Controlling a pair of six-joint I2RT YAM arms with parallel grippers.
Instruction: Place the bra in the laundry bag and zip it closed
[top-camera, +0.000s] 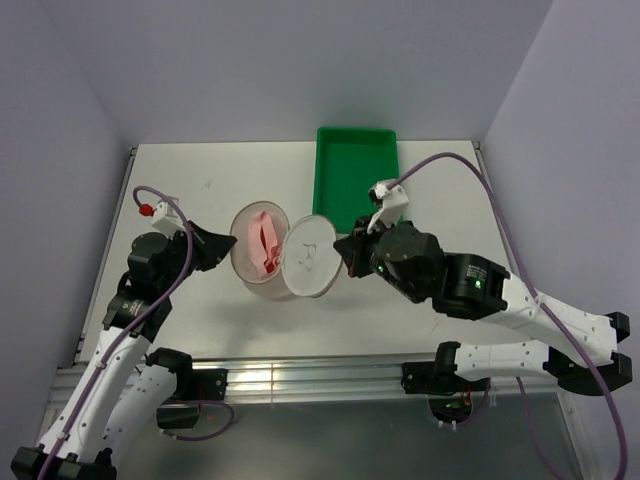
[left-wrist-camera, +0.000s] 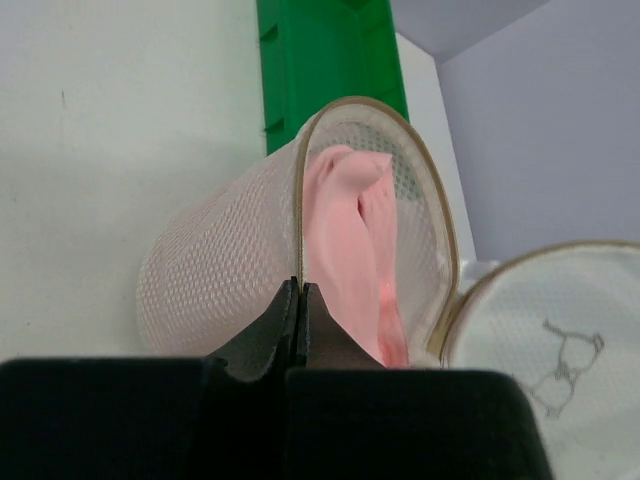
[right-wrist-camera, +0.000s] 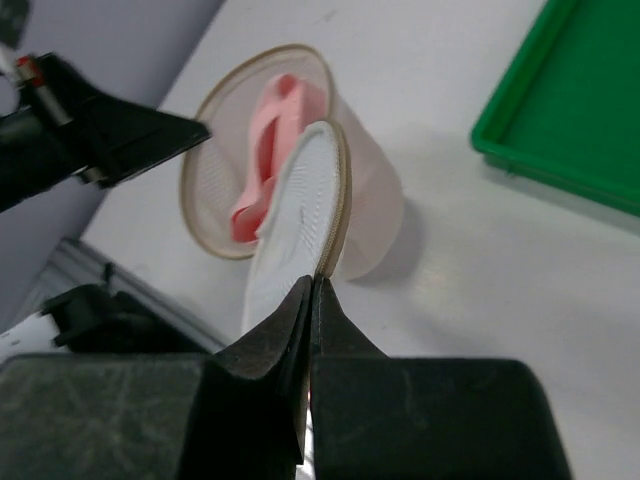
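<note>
The left fingers (left-wrist-camera: 275, 325) are pressed together with no gap showing between them. They are pinched on the tan-edged mouth rim of the laundry bag (left-wrist-camera: 210, 270), at the bottom centre of the left wrist view. The right fingers (right-wrist-camera: 285, 320) are likewise closed. They are clamped on the lower edge of the bag's round flap (right-wrist-camera: 300, 200), which stands on edge in the middle of the right wrist view. The flap is swung away from the mouth, so the bag is open and its zipper undone. It meets the mouth rim along one side only, and its face bears a small printed mark (left-wrist-camera: 570, 360).

The bra (left-wrist-camera: 350, 250) is inside the bag. It shows as a pale pink fold through the open mouth and tints the mesh wall beside it. All of it that shows lies within the rim.

In the top view the bag sits near the centre of the white worktop (top-camera: 200, 170). The left fingers are at its left side and the right fingers at its right, with the flap between the mouth and the right fingers. The green tray (top-camera: 355, 175) lies above and right of the bag in that frame, near it but apart, at the top edge of the worktop. The left arm reaches in from the lower left and the right arm from the lower right.
</note>
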